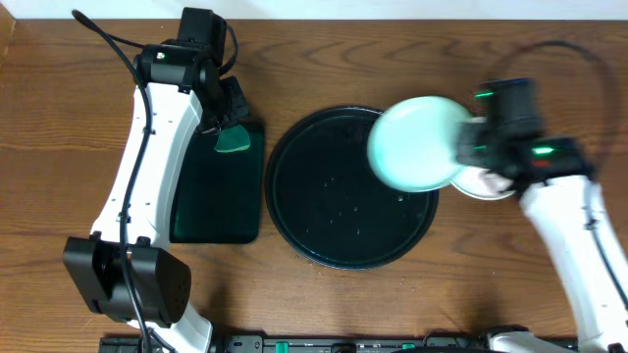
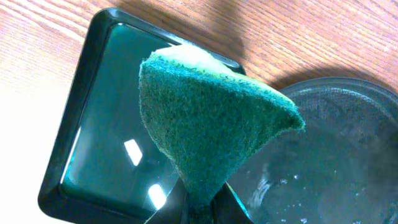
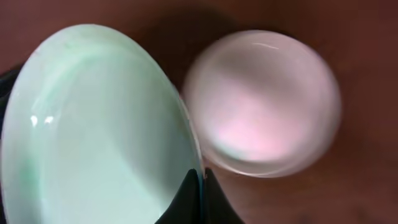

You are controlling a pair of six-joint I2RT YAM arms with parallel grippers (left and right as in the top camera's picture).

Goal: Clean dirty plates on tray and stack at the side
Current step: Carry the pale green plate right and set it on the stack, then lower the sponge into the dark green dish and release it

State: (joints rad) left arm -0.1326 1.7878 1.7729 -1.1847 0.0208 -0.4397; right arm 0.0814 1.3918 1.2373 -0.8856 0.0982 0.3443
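Both closed: right claw on plate over tray edge, left claw on sponge.

Both arms had white shells on their long links and black housings at the joints. The left arm had a thin black cable looping off near its wrist, a small green light there, and a bulky black housing low down. The right arm showed green lights on its black wrist. The left tool and right tool were black.
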